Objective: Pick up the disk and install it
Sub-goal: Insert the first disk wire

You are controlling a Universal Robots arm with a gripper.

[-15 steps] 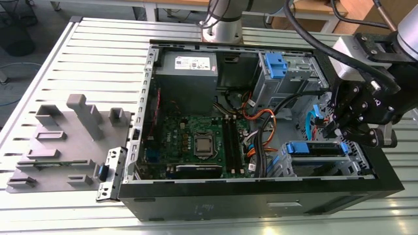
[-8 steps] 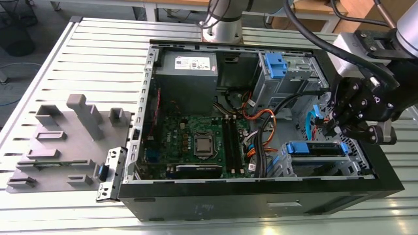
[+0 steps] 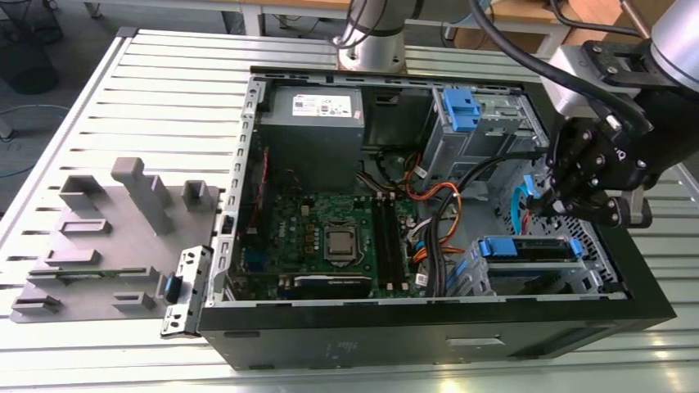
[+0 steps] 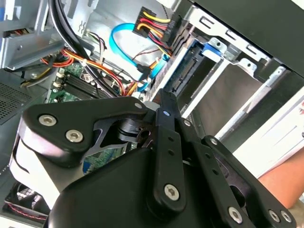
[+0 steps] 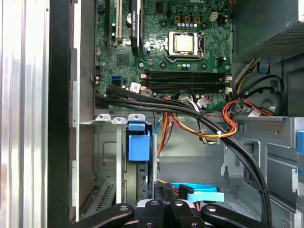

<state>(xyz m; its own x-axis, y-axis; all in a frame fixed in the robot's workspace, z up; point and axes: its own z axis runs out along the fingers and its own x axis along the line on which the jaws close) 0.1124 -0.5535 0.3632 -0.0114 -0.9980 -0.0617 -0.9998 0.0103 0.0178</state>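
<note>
The robot's claw (image 3: 588, 209) hangs over the open computer case (image 3: 437, 344), at the exterior view's right. The claw is pressed together, but there is no way to tell if it touches anything.

Just below it is the drive cage (image 5: 107, 156), a grey metal box. The disk (image 3: 525, 248) sits in that cage, with its blue bracket at the open end. It looks to be all the way in, or almost.

Right beside the cage run a thick bundle of black cables (image 5: 190, 113), some orange and red wires (image 5: 209, 135) and a blue cable (image 4: 114, 42). Past them lies the green motherboard (image 3: 327, 237). At the far end of the case is the grey power supply (image 3: 311, 106). The case rests on a slatted metal table (image 3: 164, 98), and a grey holder (image 3: 110, 237) sits on the table beside the case.

The job in hand seems to be getting the disk snug in its cage. To do that well, the claw should press straight along the cage, softly and evenly, so the disk does not tip and jam. It should also stay clear of the cables, since a snagged wire could pull loose.
</note>
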